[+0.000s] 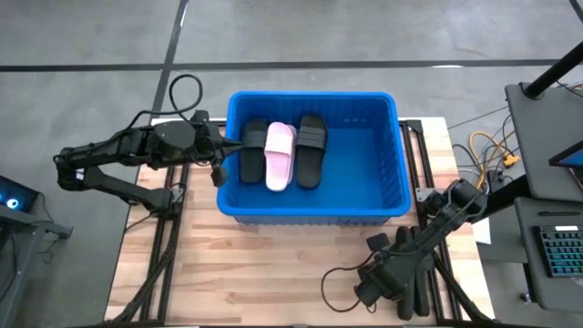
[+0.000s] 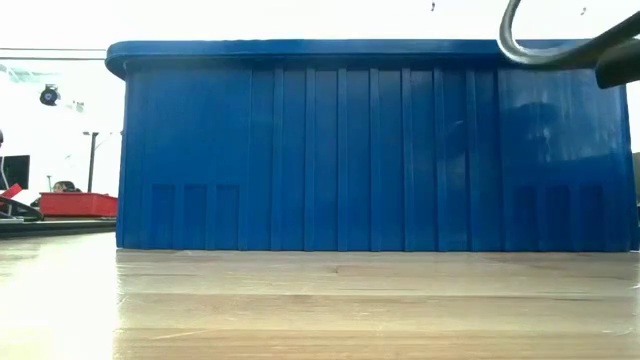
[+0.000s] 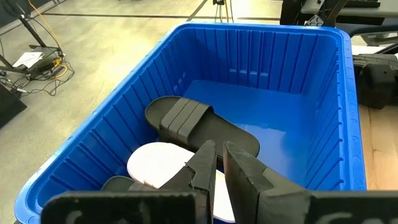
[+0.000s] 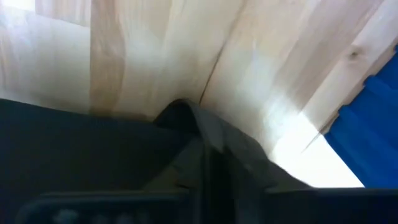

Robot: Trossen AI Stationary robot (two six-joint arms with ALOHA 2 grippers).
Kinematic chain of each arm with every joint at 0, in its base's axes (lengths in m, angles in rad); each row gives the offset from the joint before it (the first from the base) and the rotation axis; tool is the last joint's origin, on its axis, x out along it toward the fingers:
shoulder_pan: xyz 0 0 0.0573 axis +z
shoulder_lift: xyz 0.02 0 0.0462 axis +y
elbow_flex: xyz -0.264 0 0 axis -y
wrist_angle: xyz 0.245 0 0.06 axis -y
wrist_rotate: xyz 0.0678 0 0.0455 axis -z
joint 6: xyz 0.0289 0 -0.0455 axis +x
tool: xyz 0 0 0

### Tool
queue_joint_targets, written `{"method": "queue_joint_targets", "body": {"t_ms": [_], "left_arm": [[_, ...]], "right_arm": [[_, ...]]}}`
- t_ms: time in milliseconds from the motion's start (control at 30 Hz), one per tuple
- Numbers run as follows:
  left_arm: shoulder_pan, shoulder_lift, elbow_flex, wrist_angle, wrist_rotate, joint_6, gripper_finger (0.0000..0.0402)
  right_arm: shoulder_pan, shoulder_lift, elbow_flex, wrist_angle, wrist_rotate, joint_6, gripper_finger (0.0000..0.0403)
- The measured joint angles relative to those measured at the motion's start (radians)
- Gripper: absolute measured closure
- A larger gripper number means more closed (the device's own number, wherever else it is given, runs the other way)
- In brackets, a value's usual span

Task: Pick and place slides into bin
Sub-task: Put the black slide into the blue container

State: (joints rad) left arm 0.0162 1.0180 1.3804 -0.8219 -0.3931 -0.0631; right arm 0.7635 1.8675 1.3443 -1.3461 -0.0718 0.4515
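Observation:
The blue bin [image 1: 401, 155] [image 2: 370, 150] stands in the middle of the wooden table. Two black slides [image 1: 252, 150] [image 1: 311, 150] and a pink slide [image 1: 280, 157] lie side by side on its floor at the left end. My left gripper [image 3: 217, 168] hangs shut over that end, above the pink slide [image 3: 155, 165] and a black slide [image 3: 199, 127]. My right gripper [image 4: 202, 155] points steeply down at the table's near right part [image 1: 381, 278], close to the bin's corner [image 4: 373, 118], shut on a black slide [image 4: 186, 112]. More dark slide shapes [image 1: 414, 299] lie under that arm. My right gripper pinches a thin, curved black edge of the slide [image 4: 186, 112] between its two fingers, coming from above and pointing down. The slide's dark body [image 4: 62, 149] spreads to one side just over the wood. My own fingers hide which part it is.
A cable loop [image 1: 337, 282] hangs from the right arm above the table. The near left of the wooden top [image 1: 246, 273] is bare. A desk with a keyboard [image 1: 556, 251] and cables [image 1: 487, 150] stands past the table's right edge.

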Motion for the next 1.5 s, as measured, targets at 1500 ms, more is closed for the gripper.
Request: {"method": "queue_joint_targets", "body": {"t_ms": [1500], "left_arm": [[0.0, 0.006, 0.0, 0.002, 0.0, -0.005, 0.0384]], "right_arm": [[-0.392, -0.164, 0.641, 0.52, 0.465, -0.214, 0.039]]}}
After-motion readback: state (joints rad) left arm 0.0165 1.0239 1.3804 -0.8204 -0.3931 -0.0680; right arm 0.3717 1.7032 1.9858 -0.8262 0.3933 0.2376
